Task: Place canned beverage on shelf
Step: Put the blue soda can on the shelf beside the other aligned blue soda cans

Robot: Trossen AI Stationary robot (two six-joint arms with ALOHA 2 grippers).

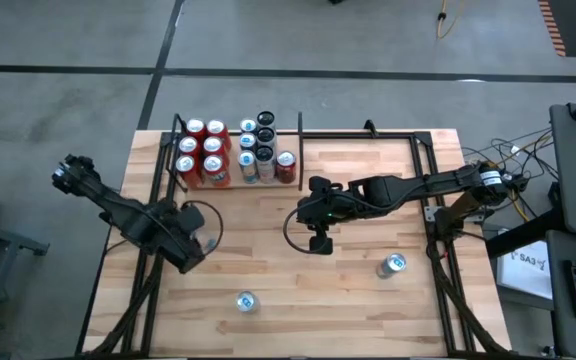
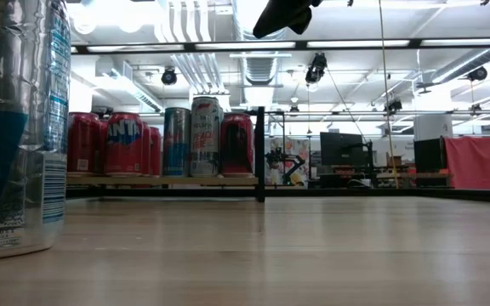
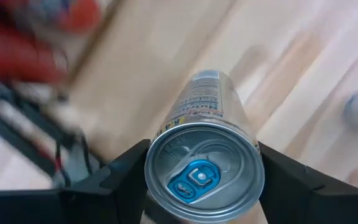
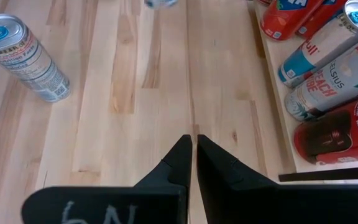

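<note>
My left gripper (image 1: pixel 200 243) at the table's left is shut on a silver can with a blue tab (image 3: pixel 204 168). The shelf (image 1: pixel 238 182), a narrow black-framed bay with a wood floor at the far left, holds several red and silver cans (image 1: pixel 230 152), which stand upright on its floor (image 2: pixel 160 180). My right gripper (image 1: pixel 320 242) hangs shut and empty above the table's middle and shows at the top of the low view (image 2: pixel 283 13). Two more silver cans stand upright on the table, one at the near edge (image 1: pixel 246 301) and one on the right (image 1: pixel 393 265). My left gripper pinches the silver can between its two fingers (image 3: pixel 120 171), on opposite sides of the can's wall just below the top rim (image 3: pixel 155 146). The can's top faces the wrist camera and its body reaches away toward the table. Its bottom is clear of the table.
The wider bay of the same black frame (image 1: pixel 368 135) runs along the far edge to the right. The near can looms at the left of the low view (image 2: pixel 15 127). Bare wood lies between the grippers and the shelf. Cables and equipment stand off the table's right side (image 1: pixel 528 200).
</note>
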